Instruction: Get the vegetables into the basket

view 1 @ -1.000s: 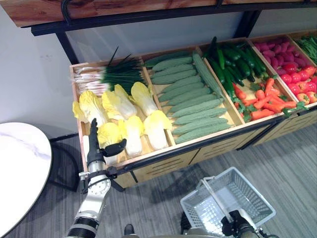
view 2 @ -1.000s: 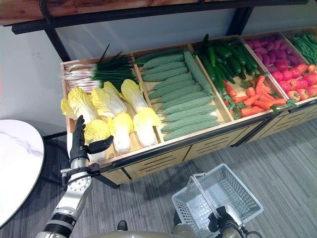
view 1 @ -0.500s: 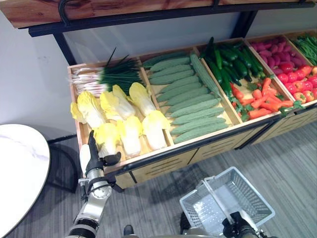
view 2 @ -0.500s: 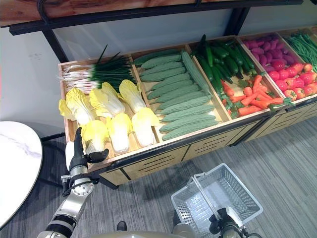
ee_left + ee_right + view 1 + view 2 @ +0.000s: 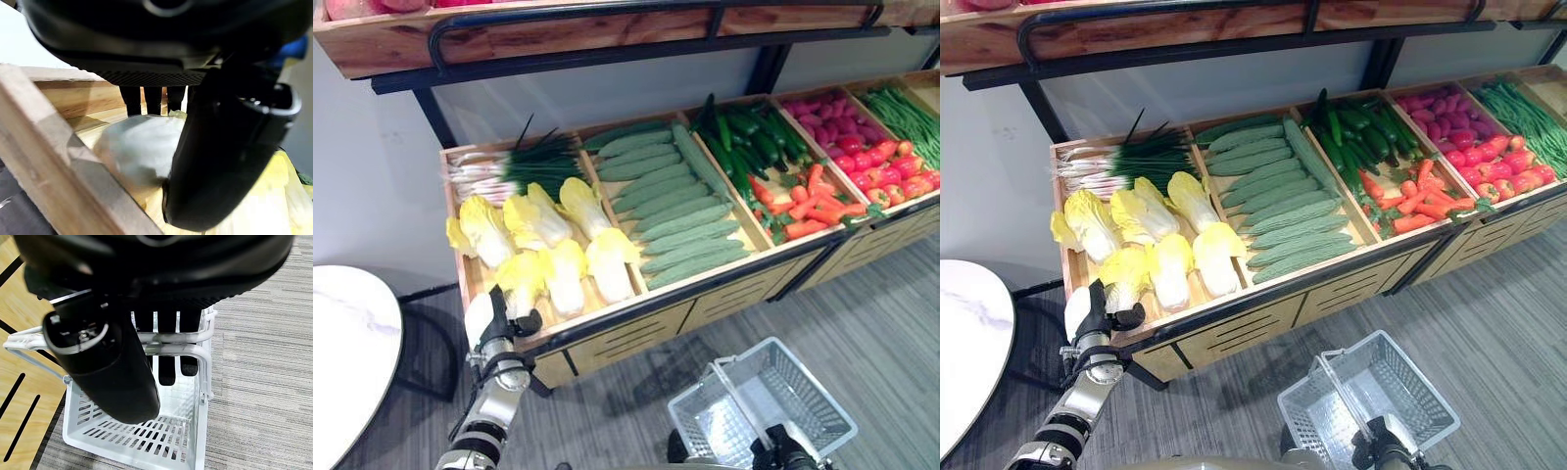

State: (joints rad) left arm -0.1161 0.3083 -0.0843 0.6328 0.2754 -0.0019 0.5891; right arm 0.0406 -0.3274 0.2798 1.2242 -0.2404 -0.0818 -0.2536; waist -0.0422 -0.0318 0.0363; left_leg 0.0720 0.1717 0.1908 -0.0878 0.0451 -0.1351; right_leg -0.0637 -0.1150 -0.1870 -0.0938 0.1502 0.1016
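Yellow-white cabbages [image 5: 566, 279] lie in the left wooden crate [image 5: 607, 318] of the stand. My left hand [image 5: 499, 318] is at that crate's front left corner, beside the nearest cabbage [image 5: 519, 277]. In the left wrist view its fingers [image 5: 146, 100] reach straight past a pale rounded cabbage base [image 5: 137, 147], with the thumb [image 5: 230, 156] on the near side. The hand is open. On the floor in front stands a white plastic basket [image 5: 822, 397]. My right hand [image 5: 778, 452] is shut on its handle [image 5: 171, 350].
Spring onions [image 5: 524, 162] lie behind the cabbages. To the right are pale green gourds [image 5: 675, 211], dark cucumbers [image 5: 749, 142], carrots [image 5: 813, 201] and red vegetables [image 5: 881, 166]. A wooden shelf [image 5: 558, 34] overhangs the stand. A round white table [image 5: 347, 362] is at the left.
The view has shifted. My left hand has sunk lower, toward the crate's front left corner and the nearest cabbage. The right hand still holds the basket handle.
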